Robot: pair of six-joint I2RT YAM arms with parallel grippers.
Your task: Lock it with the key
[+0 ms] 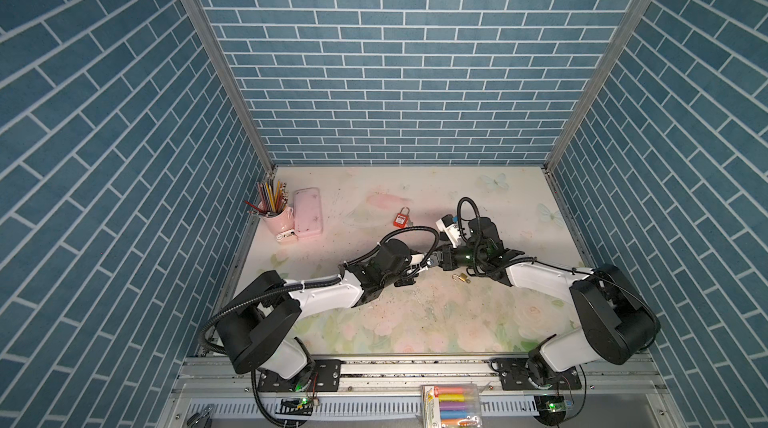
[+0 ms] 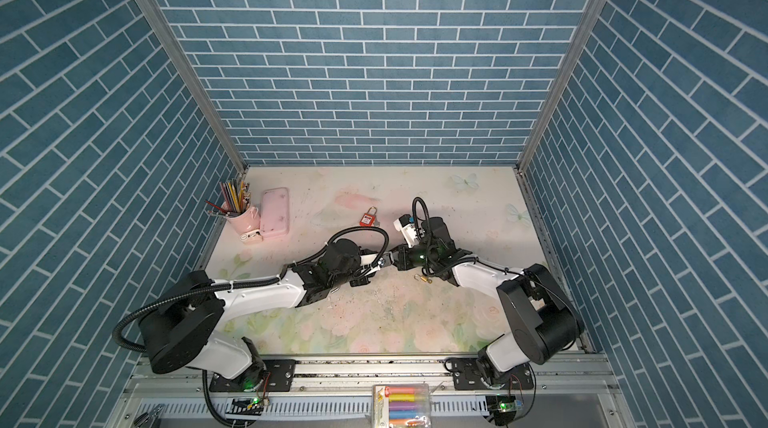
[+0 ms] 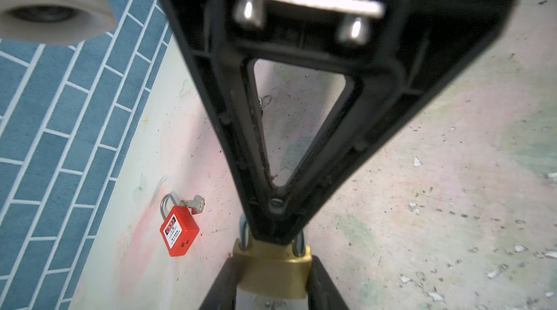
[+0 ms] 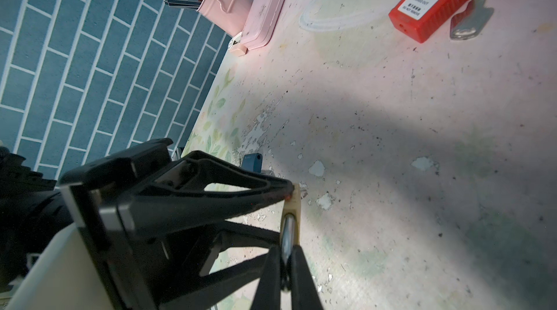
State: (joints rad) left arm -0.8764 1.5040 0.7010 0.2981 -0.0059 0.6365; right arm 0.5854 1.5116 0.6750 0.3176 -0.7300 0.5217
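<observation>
The left gripper (image 3: 272,263) is partly closed around the body of a rounded brass padlock (image 3: 271,273), one finger on each side. It holds the lock clear of the floral-printed surface (image 1: 415,322), near the middle of the scene. The right gripper (image 4: 286,251) reaches in from the right to meet it, with its jaws pinched tight on the padlock's silver steel shackle (image 4: 287,228). In both top views the two grippers meet tip to tip (image 1: 434,259) (image 2: 386,258).

Farther back and slightly left, a red plastic safety padlock (image 1: 400,220) lies flat on the surface. A flat silver key (image 3: 196,204) touches it beside the shackle. Just near of the right gripper lies a small brass-coloured item with a thin metal loop (image 1: 461,278), too small to identify.

At the far left stand a pink cup of coloured pencils (image 1: 277,218) and, just beside it, a pink oblong case (image 1: 307,211).
</observation>
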